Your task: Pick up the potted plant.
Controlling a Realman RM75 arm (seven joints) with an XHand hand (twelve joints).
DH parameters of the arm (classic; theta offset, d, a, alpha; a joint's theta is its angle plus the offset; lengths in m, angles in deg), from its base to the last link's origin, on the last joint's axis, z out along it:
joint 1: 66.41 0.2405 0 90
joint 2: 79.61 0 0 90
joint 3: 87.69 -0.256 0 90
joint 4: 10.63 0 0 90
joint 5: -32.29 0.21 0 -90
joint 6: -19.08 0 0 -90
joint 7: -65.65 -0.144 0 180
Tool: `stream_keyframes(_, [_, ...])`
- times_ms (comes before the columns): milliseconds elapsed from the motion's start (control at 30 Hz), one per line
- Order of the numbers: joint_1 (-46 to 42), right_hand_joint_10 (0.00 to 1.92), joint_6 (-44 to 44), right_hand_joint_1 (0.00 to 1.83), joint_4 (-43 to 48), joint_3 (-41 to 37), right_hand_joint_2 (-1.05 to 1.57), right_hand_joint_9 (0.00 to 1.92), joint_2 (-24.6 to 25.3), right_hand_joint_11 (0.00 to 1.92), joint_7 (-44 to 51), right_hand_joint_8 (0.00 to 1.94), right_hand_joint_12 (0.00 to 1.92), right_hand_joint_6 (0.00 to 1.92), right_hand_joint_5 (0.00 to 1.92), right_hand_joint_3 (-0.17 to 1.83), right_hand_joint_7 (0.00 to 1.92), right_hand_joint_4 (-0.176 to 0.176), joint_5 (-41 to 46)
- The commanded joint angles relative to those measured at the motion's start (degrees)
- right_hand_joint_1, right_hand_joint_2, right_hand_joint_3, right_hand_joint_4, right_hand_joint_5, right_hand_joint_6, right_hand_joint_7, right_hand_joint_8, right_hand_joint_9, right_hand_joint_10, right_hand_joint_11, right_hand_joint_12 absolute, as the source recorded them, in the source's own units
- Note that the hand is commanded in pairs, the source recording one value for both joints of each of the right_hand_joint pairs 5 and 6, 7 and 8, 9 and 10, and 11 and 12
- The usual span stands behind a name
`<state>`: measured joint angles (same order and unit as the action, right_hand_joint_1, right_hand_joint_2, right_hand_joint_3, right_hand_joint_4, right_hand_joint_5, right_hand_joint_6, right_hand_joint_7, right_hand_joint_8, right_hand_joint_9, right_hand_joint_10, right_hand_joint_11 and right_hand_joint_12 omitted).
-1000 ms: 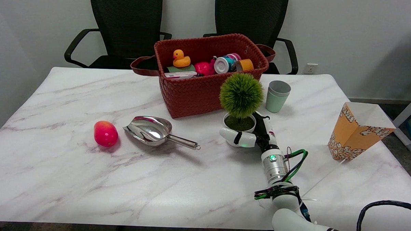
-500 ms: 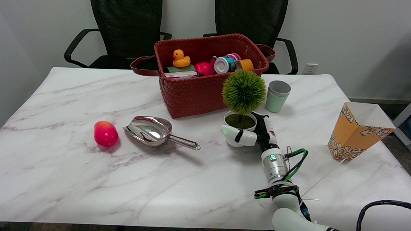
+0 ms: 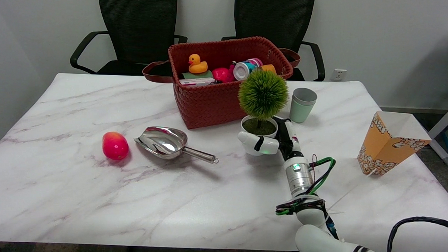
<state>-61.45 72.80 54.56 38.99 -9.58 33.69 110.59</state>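
Around potted plant [image 3: 262,101], right hand [image 3: 272,142].

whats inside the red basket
The red basket holds a yellow duck, a pink toy, a white-lidded jar and a flat box; its wall hides anything lower.

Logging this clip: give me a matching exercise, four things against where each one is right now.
Things:
1. potted plant
2. rubber duck
3. metal scoop
4. popcorn box

Places:
A. inside the red basket
B. near the table's right edge
C. gripped by the right robot hand
D. lying beside the red fruit

Pairs: 1-C, 2-A, 3-D, 4-B
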Motion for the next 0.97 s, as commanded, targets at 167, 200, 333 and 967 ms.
stream_keyframes(167, [0.49,1.16,2.26,1.11,4.11,-3.51,0.38,1.16,-0.07,0.80,-0.07,1.28,0.80,0.72,0.72,0.53,1.28,0.000,-6.37])
stream_keyframes(200, [0.50,1.16,2.26,1.11,4.51,-3.90,0.38,1.16,-0.14,0.80,0.11,1.28,0.80,0.72,0.72,0.54,1.28,0.000,-6.68])
stream_keyframes(333, [0.66,1.16,2.26,1.11,5.34,-5.45,0.38,1.16,-0.15,0.81,0.13,1.28,0.81,0.70,0.70,0.54,1.28,0.000,-8.45])
stream_keyframes(967, [6.44,1.15,0.72,1.15,6.47,-8.56,0.30,1.15,-1.33,0.80,0.28,1.27,0.80,0.87,0.87,0.56,1.27,0.000,-11.36])
